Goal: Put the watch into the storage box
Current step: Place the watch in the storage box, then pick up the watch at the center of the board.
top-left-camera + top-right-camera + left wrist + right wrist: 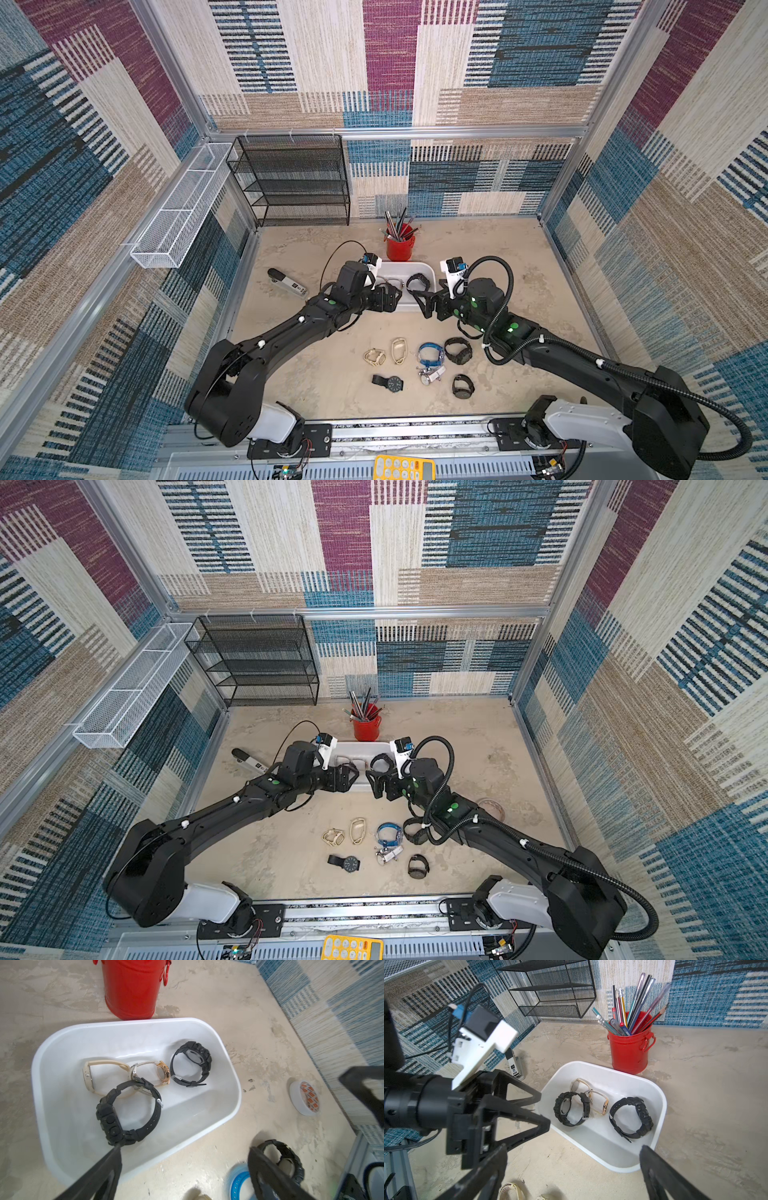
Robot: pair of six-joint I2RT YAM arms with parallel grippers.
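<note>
Left gripper (185, 1147): we see jaws wide apart (one fingertip (115, 1154) beside the chunky black plastic wristwatch (108, 1118)) | right gripper (422, 301): jaws apart, empty | wristwatch: inside shallow white rounded plastic storage box (60, 1057)

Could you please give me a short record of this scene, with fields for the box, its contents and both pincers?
Container: storage box, white, open top
Inside: black watch, second black watch, cream watch, rose-gold watch
Left arm: left pincer open, empty, at the box's edge
Right arm: right pincer open, empty, by the box
Outside: blue watch and several others on the table
Neighbour: red pen cup
</note>
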